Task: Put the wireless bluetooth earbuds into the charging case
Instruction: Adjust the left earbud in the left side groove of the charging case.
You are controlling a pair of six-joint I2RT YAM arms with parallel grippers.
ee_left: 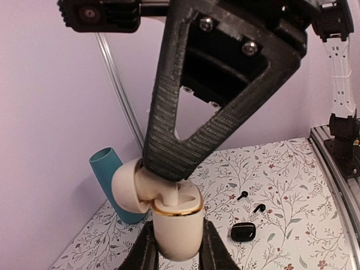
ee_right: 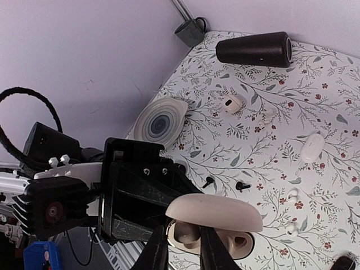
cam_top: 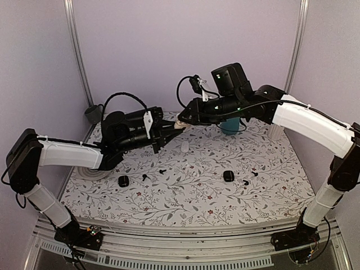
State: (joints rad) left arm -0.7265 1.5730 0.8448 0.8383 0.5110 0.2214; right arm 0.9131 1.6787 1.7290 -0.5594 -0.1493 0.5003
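Left wrist: open charging case [ee_left: 177, 225] between left end effector [ee_left: 179, 250] jaws

no legible txt, labels, brands or nos. anywhere

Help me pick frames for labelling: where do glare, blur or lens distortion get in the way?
Top external: even, soft light, no hard shadows; the near rail bows from the wide lens. Left wrist: a thin glint on the charging case rim, otherwise sharp. Right wrist: the case's open lid looks soft up close, while the table stays crisp.
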